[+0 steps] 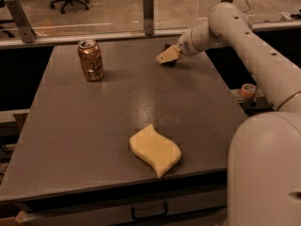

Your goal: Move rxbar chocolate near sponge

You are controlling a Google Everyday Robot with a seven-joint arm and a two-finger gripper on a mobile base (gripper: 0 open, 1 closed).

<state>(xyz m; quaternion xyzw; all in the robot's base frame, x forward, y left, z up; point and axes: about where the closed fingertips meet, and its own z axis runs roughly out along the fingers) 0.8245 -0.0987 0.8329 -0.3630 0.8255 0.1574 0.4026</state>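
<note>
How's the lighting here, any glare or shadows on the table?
Camera view: dim, warm light; soft glare on the table between the soda can and the sponge; the sponge casts a thin shadow along its near edge; the gripper, at the table's far edge, shades the rxbar chocolate.

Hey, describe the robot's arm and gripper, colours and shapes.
The arm is off-white, built of smooth rounded tubular segments, with a row of small dark dots along one link. The gripper, at the far edge of the table, is pale tan.
</note>
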